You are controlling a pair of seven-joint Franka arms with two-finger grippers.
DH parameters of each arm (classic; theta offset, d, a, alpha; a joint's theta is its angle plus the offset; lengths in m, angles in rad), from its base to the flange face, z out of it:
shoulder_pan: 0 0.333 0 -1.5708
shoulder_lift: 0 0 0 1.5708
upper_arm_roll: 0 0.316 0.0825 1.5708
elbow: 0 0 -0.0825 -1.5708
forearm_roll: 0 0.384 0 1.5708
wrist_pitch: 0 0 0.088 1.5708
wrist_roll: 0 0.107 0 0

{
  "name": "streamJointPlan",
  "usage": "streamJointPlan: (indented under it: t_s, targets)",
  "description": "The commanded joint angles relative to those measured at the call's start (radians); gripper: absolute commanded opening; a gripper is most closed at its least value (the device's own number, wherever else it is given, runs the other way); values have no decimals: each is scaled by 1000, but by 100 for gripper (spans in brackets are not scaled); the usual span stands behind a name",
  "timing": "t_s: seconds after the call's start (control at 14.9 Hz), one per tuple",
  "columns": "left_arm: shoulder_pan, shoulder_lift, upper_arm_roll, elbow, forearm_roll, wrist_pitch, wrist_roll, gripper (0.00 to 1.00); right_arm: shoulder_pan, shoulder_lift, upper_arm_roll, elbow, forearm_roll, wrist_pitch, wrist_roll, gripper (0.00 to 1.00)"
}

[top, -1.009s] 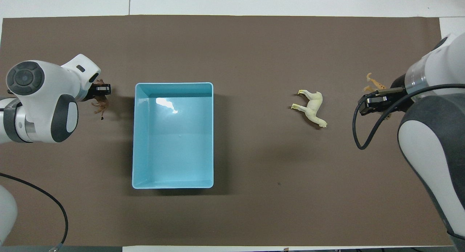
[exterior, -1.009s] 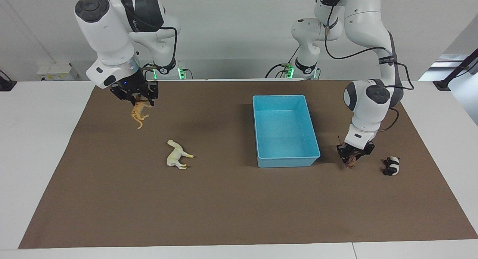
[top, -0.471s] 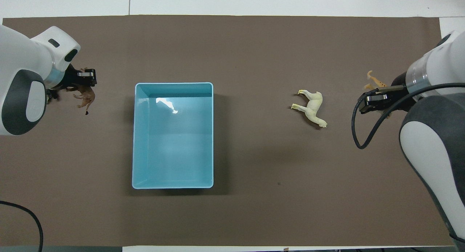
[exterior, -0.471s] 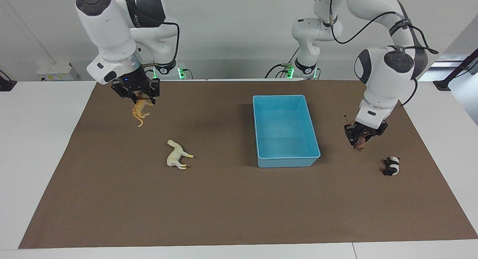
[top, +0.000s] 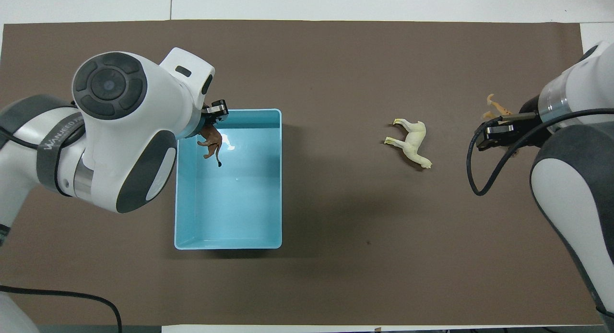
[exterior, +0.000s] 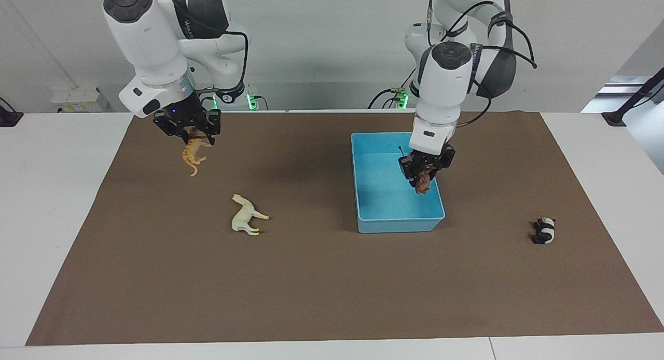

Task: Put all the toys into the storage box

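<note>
My left gripper [exterior: 424,171] is opening to let go of the brown lion [exterior: 423,183] over the light blue storage box [exterior: 399,225], near the box's wall toward the left arm's end. It also shows in the overhead view [top: 214,123] with the lion [top: 212,144] over the box [top: 240,203]. My right gripper [exterior: 190,135] is shut on the orange tiger [exterior: 192,155], hanging well above the mat at the right arm's end. The cream-white horse [exterior: 245,216] lies on its side between tiger and box. The panda [exterior: 543,231] lies at the left arm's end.
A brown mat [exterior: 321,287] covers the white table. The box holds no figurine on its floor. In the overhead view my left arm hides the panda; the horse [top: 412,142], the tiger [top: 496,107] and my right gripper [top: 499,131] show there.
My left gripper has lifted the lion from beside the panda and carried it over the box. My right gripper has stayed in place with the tiger, barely raised.
</note>
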Motion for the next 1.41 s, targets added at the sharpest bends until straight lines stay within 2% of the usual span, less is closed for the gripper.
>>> streamJointPlan:
  t_s: [0.0,0.27,0.4,0.61,0.81,0.87,0.94,1.08,1.21,1.35]
  targets:
    - [14,-32,17,-36,-3,-22,12,100,-9,-6,3,-1,-11,-22,4,0]
    - [39,-37,25,-41,-3,-22,93,100,-8,-6,3,-1,-11,-20,13,0]
    - [137,-35,23,-41,-3,-14,269,100,20,-5,6,5,-11,-15,92,0]
    - [315,-26,23,-38,-3,1,614,100,162,-5,20,10,-9,0,400,0]
    - [452,11,22,-39,-5,108,873,100,349,6,21,31,-6,41,695,0]
    - [484,28,23,-39,-5,139,942,100,413,27,21,48,-6,49,802,0]
    - [530,57,22,-34,-3,174,1045,100,479,83,21,95,-6,63,906,0]
    - [596,113,22,-22,-3,252,1212,100,570,237,21,243,1,81,993,0]
    - [626,167,23,-13,0,299,1279,100,610,344,21,347,3,112,1056,0]
    - [627,207,25,-8,3,305,1290,100,621,412,21,427,29,146,1065,0]
